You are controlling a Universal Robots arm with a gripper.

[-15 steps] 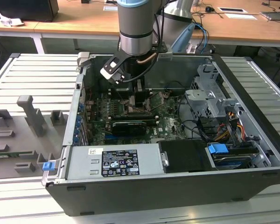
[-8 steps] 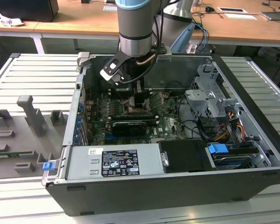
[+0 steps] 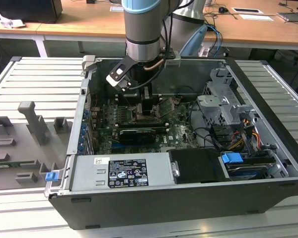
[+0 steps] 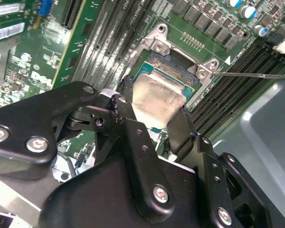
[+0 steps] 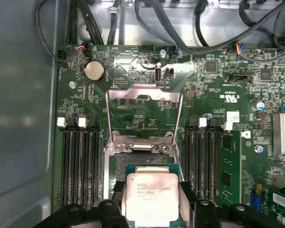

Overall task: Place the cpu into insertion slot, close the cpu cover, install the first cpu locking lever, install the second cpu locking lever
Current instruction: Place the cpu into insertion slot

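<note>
On a grey slatted metal table an open black computer case is laid. The small square silvery cpu is clamped in the black hand over the dark grey-rimmed insertion slot, perhaps unseated. The thin silvery cpu cover is raised; closing and locking are left undone.

cpu: the edge toward me is hidden under my fingers; in the first wrist view the cpu carries print too small to read.
slot: mostly covered by the cpu; whether the chip is seated or just above it, I cannot tell.
lever: runs out past the picture's edge.
pincer: in the exterior view my tips are lost among board parts, hiding cpu and slot.
</note>
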